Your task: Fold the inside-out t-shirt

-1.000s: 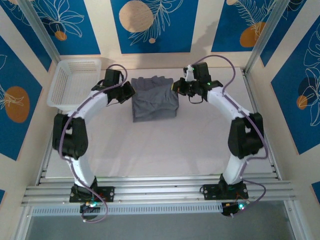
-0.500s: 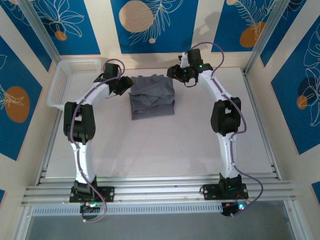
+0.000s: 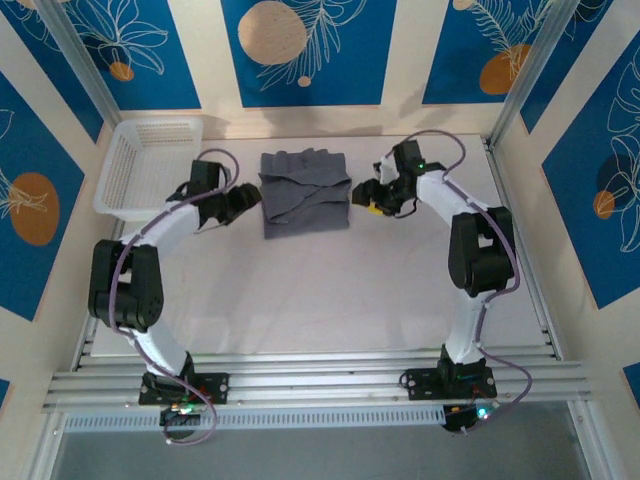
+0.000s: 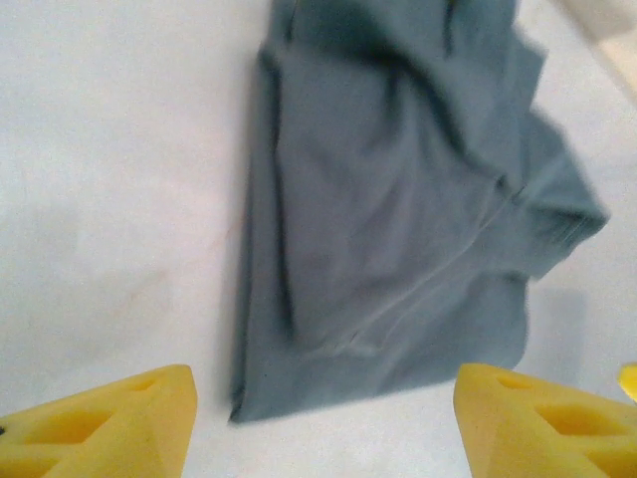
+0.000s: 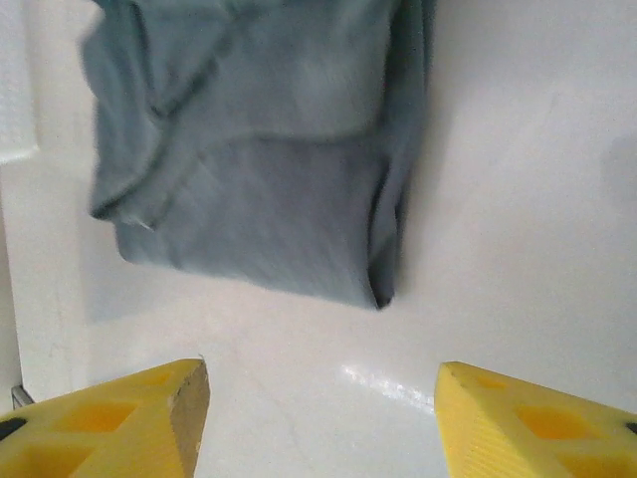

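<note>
Two wide-open pincers flank the inside-out t-shirt (image 3: 305, 192), which lies on the table (image 3: 300, 290) as a compact grey rectangle. The left gripper (image 3: 238, 202) is just beside its left edge and the right gripper (image 3: 372, 200) near its right edge, both holding nothing, I judge so that the folded layers are not dragged. How many layers lie underneath is hidden, its far edge is cut off in both wrist views, and the blurred cloth does not show whether the seams face outward
</note>
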Available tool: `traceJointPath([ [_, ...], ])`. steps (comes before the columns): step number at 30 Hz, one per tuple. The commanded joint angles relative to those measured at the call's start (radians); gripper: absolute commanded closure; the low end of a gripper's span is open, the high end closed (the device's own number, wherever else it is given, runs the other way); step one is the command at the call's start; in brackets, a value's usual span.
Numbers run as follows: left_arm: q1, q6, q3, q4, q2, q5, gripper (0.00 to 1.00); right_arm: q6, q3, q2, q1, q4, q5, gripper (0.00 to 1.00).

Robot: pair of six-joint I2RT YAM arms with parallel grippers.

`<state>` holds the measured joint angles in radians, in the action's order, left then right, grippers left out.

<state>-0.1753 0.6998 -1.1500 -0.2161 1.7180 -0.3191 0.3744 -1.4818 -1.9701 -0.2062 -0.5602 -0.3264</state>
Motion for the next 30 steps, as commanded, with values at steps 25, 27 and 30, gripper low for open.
traceJointPath([
  [25,-0.187,0.06,0.387,0.036,-0.11,-0.204,0.98,0.221,0.571,0.278,-0.111,0.291,-0.09,0.98],
  [27,-0.253,0.098,0.46,0.023,-0.182,-0.179,0.76,0.245,0.684,0.395,-0.137,0.293,-0.084,0.74],
  [30,-0.309,0.138,0.501,-0.015,-0.276,-0.139,0.49,0.264,0.751,0.553,-0.149,0.22,-0.051,0.52],
])
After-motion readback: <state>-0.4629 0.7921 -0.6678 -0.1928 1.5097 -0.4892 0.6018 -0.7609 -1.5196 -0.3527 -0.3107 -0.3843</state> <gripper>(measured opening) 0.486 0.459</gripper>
